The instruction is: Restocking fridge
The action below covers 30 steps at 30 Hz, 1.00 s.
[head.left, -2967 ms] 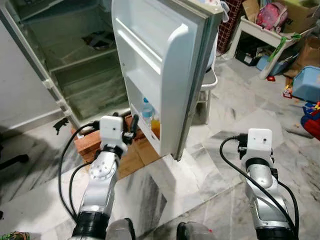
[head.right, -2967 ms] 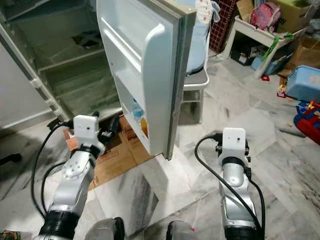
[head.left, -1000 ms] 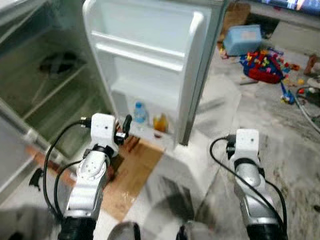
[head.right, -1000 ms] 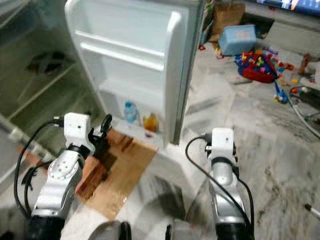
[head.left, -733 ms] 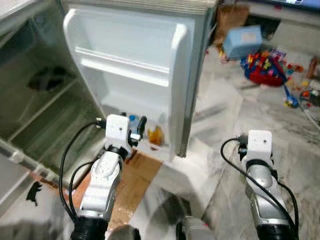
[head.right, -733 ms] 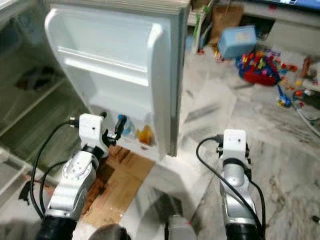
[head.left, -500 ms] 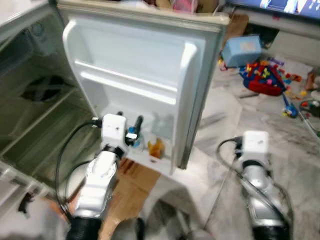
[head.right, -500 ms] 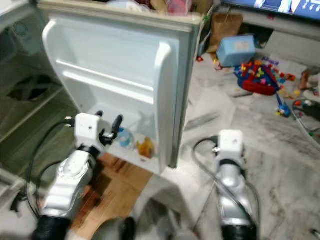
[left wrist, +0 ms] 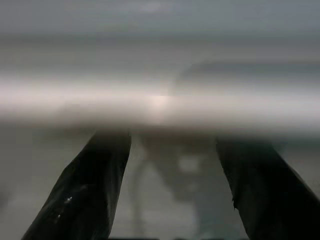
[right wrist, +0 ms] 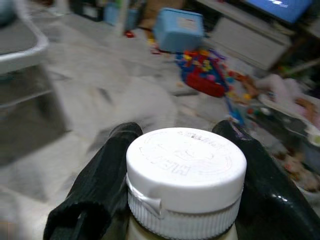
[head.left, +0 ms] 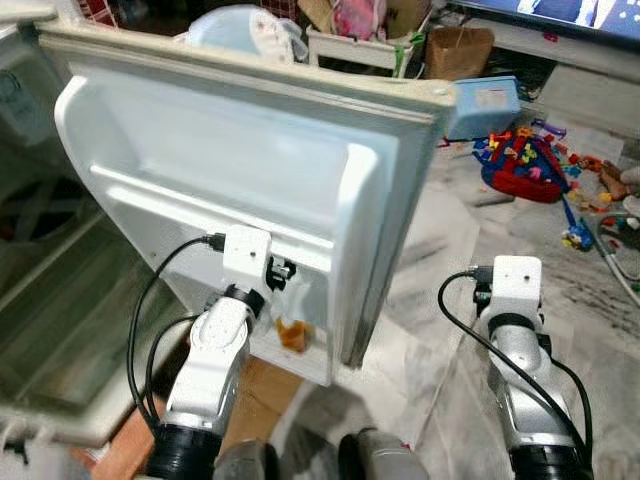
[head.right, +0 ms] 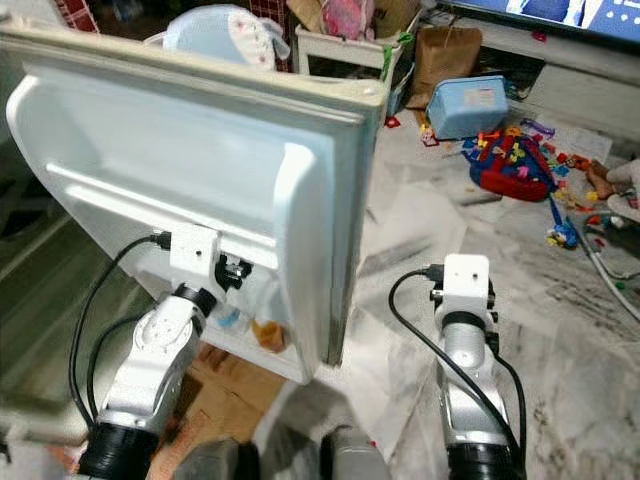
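The white fridge door (head.left: pixel 230 150) stands open with its inner shelves facing me. My left gripper (head.left: pixel 279 272) is up against the door's inner face, just above the bottom shelf. In the left wrist view its black fingers (left wrist: pixel 90 190) are spread open against a white shelf rail, with nothing gripped. An orange juice bottle (head.left: pixel 292 335) and a bluish water bottle (head.right: pixel 228 318) stand in the bottom shelf. My right gripper (right wrist: pixel 177 131) is shut on a bottle with a white screw cap (right wrist: pixel 186 160). The right arm (head.left: pixel 512 300) is held low over the floor, right of the door.
The fridge's inside (head.left: pixel 50 290), with glass shelves, lies at the left. Brown cardboard (head.left: pixel 265 390) lies on the floor under the door. Toys (head.left: pixel 525 160) and a blue box (head.left: pixel 482 100) are scattered on the marble floor at the right. A chair with a pale blue cover stands behind the door.
The camera has turned and come closer to the door. My left gripper has moved at about the same height to the door's inner face. The right arm keeps its hold.
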Available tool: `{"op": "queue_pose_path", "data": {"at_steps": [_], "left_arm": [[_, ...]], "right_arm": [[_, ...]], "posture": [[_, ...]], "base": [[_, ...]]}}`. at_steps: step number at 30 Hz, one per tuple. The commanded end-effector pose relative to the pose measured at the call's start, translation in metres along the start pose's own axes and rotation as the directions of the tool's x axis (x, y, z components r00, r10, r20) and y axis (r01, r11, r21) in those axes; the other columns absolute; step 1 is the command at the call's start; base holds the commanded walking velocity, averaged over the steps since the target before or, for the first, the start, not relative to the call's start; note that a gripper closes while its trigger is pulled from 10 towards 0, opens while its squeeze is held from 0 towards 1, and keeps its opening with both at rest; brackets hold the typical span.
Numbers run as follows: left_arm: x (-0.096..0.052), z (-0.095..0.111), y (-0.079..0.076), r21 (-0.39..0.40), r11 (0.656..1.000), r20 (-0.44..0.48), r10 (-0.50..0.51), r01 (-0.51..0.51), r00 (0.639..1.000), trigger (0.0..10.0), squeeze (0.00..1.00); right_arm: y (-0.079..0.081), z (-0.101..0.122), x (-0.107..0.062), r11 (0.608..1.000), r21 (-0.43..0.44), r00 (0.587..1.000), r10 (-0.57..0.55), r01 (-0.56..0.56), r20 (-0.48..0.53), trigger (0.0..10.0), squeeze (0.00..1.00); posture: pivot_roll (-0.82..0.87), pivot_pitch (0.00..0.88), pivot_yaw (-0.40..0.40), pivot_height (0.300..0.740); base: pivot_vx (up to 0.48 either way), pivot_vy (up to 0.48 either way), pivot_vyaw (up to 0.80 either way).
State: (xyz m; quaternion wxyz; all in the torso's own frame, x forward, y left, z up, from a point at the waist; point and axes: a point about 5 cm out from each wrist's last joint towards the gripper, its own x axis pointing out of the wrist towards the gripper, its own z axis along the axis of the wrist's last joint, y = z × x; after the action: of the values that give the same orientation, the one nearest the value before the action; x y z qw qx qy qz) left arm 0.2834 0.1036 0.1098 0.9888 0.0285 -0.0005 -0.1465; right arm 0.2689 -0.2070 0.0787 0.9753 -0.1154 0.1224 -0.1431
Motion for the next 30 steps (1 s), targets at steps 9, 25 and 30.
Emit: {"op": "queue_pose_path", "data": {"at_steps": [9, 25, 30], "left_arm": [[0.006, 0.000, -0.005, 0.038, 0.999, -0.007, -0.020, 0.021, 1.000, 10.0, 0.00], [-0.030, -0.017, 0.027, 0.082, 0.982, -0.052, 0.175, -0.170, 0.983, 10.0, 0.00], [-0.024, -0.011, 0.025, 0.072, 0.983, -0.030, 0.174, -0.171, 0.984, 10.0, 0.00]], "right_arm": [[-0.002, 0.007, -0.001, 1.000, -0.007, 0.999, -0.001, 0.001, 0.033, 10.0, 0.00], [0.004, 0.004, 0.001, 0.999, -0.020, 0.999, 0.039, -0.039, 0.011, 10.0, 0.00], [0.010, 0.004, 0.004, 0.997, -0.013, 0.997, 0.079, -0.079, -0.002, 10.0, 0.00]], "posture": [[-0.03, 0.119, 0.008, 0.740], [-0.01, 0.129, 0.004, 0.740], [-0.01, 0.131, 0.004, 0.740]], "base": [[0.000, 0.000, 0.00], [0.000, 0.000, 0.00], [0.000, 0.000, 0.00]]}}
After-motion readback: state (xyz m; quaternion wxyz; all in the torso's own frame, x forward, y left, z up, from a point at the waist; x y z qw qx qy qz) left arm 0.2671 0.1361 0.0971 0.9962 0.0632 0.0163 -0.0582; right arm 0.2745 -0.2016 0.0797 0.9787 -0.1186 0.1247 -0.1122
